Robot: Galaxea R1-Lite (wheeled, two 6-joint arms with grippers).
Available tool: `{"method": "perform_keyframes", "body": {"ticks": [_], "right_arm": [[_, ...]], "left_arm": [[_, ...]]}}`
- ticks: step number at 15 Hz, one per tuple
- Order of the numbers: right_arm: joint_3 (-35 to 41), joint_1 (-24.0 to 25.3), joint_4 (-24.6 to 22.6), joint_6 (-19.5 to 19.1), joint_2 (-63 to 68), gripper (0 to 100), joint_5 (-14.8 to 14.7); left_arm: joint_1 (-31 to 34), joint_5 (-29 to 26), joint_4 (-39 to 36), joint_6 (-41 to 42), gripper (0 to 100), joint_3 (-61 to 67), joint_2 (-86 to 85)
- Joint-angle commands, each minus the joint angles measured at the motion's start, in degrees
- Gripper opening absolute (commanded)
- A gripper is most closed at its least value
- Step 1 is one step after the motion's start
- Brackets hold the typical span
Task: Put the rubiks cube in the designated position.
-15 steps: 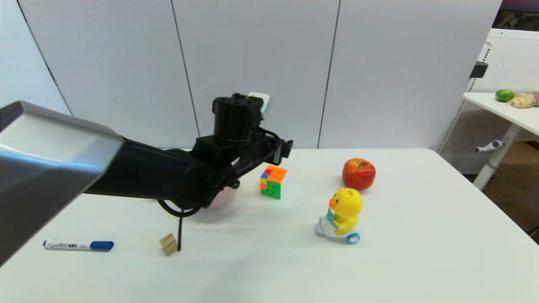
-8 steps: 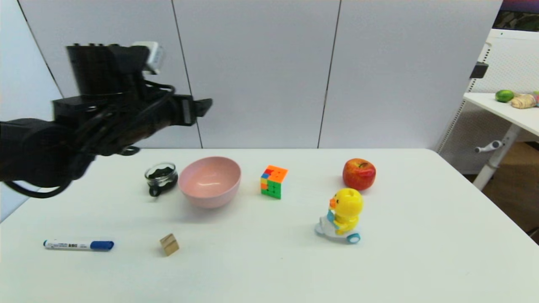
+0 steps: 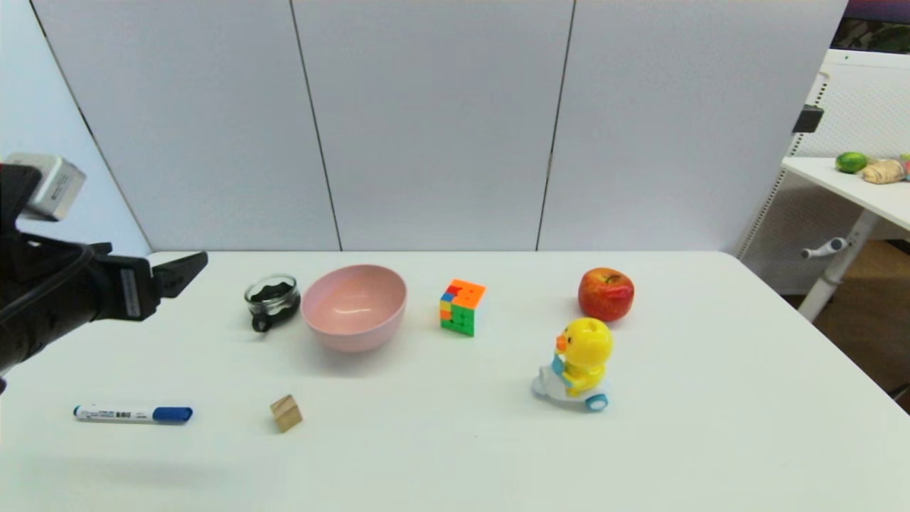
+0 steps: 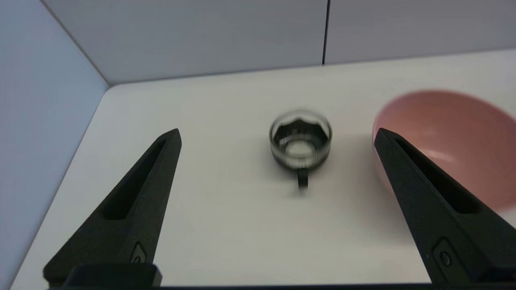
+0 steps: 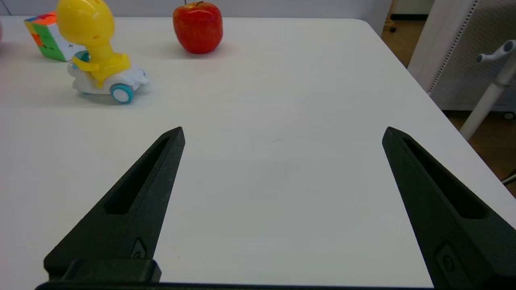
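Note:
The rubiks cube (image 3: 462, 306) stands alone on the white table (image 3: 455, 455) at mid-depth, orange face up and green tiles toward me; nothing touches it. It also shows far off in the right wrist view as the cube (image 5: 47, 36) behind the duck toy. My left gripper (image 3: 174, 273) hovers open at the table's far left, well away from the cube. In its wrist view the left gripper (image 4: 277, 134) holds nothing and points at a glass cup. My right gripper (image 5: 282, 131) is open and empty over bare table. No mark shows the designated position.
A pink bowl (image 3: 353, 306) and a small glass cup (image 3: 271, 299) sit left of the cube. A red apple (image 3: 606, 293) and a yellow duck toy (image 3: 577, 363) are to its right. A wooden block (image 3: 286, 413) and a blue-capped marker (image 3: 133, 414) lie near the front left.
My left arm has swung away from beside the cube, up and leftward, then down to the table's left edge. The bowl and cup are uncovered. The cube has not moved.

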Motion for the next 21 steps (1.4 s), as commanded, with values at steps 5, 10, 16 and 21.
{"method": "perform_keyframes", "body": {"ticks": [5,10,16,21], "right_arm": [[0.01,0.01,-0.01,-0.02,0.09,100,0.01],[0.01,0.01,-0.01,-0.02,0.09,100,0.01],[0.01,0.01,-0.01,-0.02,0.09,100,0.01],[0.01,0.01,0.07,-0.02,0.09,100,0.01]], "left_arm": [[0.52,-1.91,6.37,4.03,100,33.78,-38.15],[0.96,-4.37,15.16,4.29,100,36.60,-51.69],[4.83,-9.91,23.07,2.62,100,36.42,-69.53],[4.83,-8.24,22.89,-2.92,100,36.60,-71.37]]}}
